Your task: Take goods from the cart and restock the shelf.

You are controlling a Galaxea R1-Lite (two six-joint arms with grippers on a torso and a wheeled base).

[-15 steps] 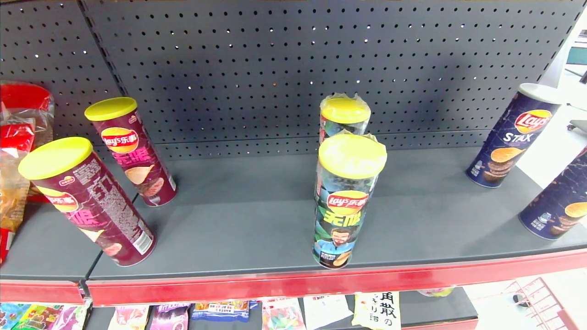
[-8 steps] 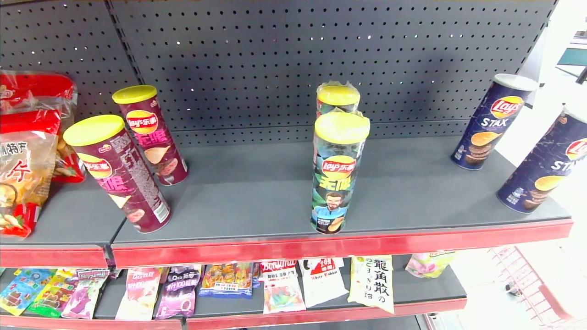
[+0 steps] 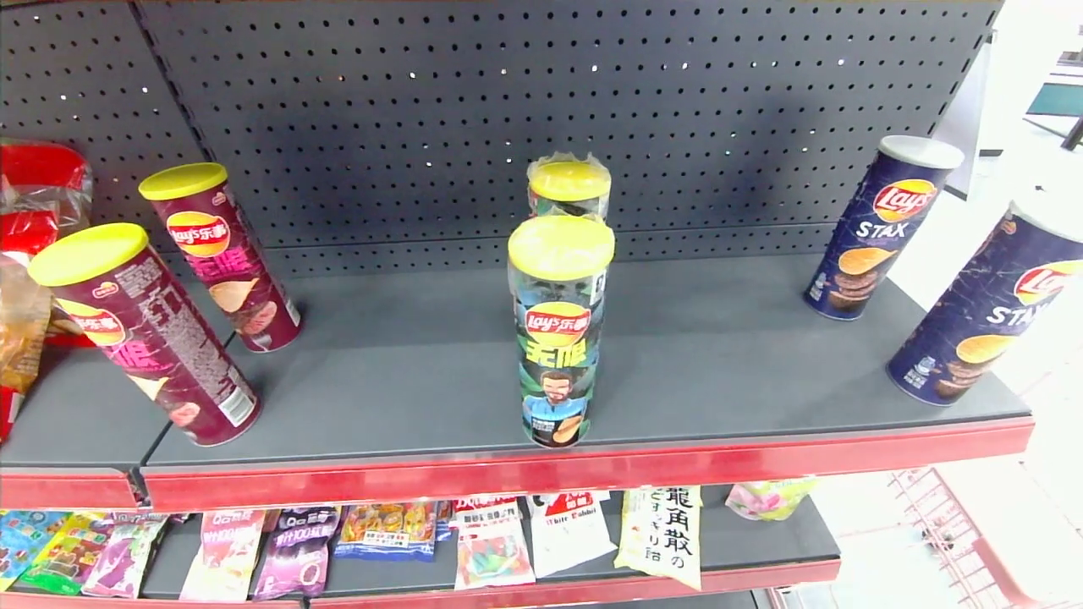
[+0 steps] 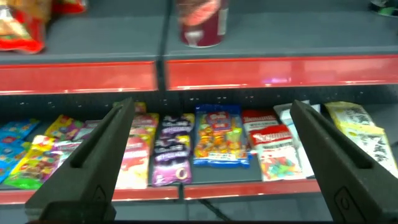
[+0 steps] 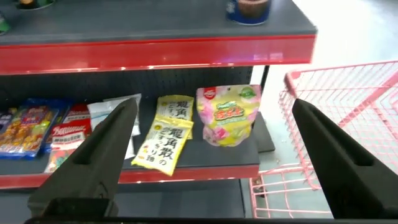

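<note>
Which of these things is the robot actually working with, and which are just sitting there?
Job: top shelf; pink cart; left gripper and right gripper, jaws open.
Just there: chip cans already shelved; sweet packets below; red snack bags.

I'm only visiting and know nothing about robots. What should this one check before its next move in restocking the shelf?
1. Left end effector open and holding nothing: ok.
2. Right end effector open and holding nothing: ok.
3. Pink cart close by, beside the shelf unit's right end: ok.
4. Goods in the cart to take: cannot tell; only part of its wire side shows.
5. Bare room on the upper shelf between the front maroon can and the front green can: ok.
6. Cans on that shelf standing, none toppled: ok.
</note>
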